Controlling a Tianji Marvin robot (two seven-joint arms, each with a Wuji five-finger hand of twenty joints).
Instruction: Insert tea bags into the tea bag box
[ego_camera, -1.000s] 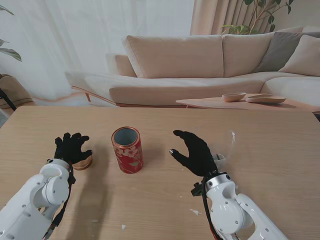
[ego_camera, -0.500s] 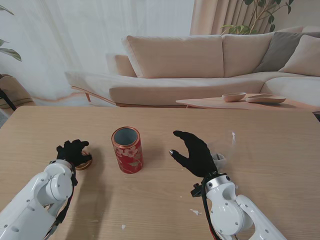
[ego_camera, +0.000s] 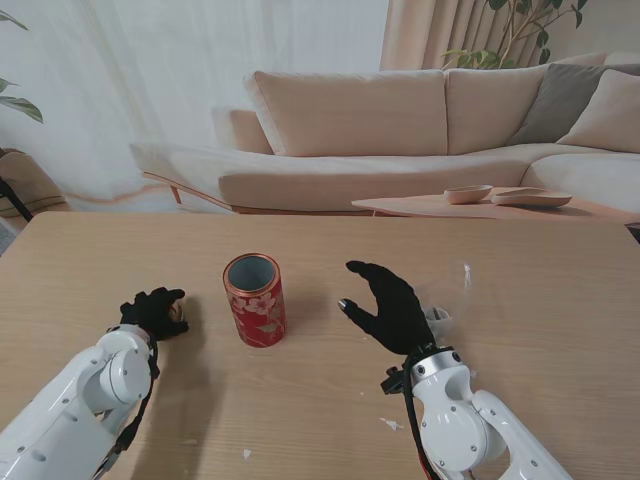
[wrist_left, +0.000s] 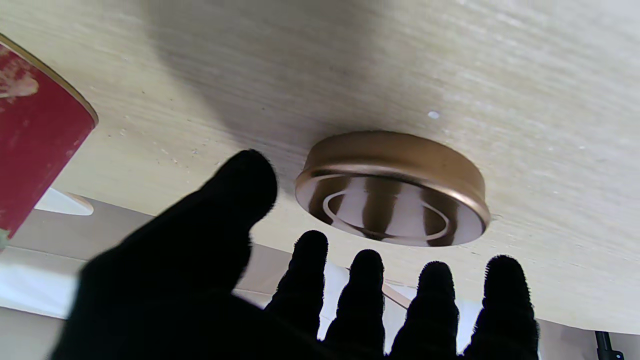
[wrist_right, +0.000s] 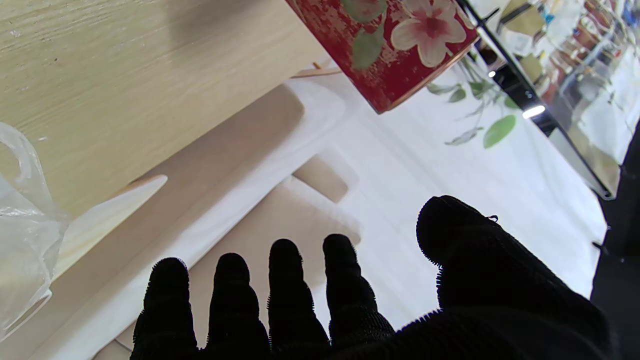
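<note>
Tea bag box (ego_camera: 255, 299): red floral tin, upright, mouth open, mid-tabletop (ego_camera: 520, 300), nearer the left edge than the right. Gold lid (wrist_left: 392, 187) lies flat left of it.

Left robot hand (ego_camera: 152, 312): over the lid, fingers spread, holding nothing. Right robot hand (ego_camera: 388, 305): open, empty, right of the tin.

Clear plastic bag (wrist_right: 22, 235) beside right hand; tea bags themselves not made out.

Handling, judged: bags light, soft, crinkly and slippery; pinch at a top corner. Tin stiff, likely tips if knocked.

Left wrist view shows the lid clear of the fingertips (wrist_left: 367, 262); the stand view hides the lid under the hand. Right wrist view shows the bag's film up close.
</note>
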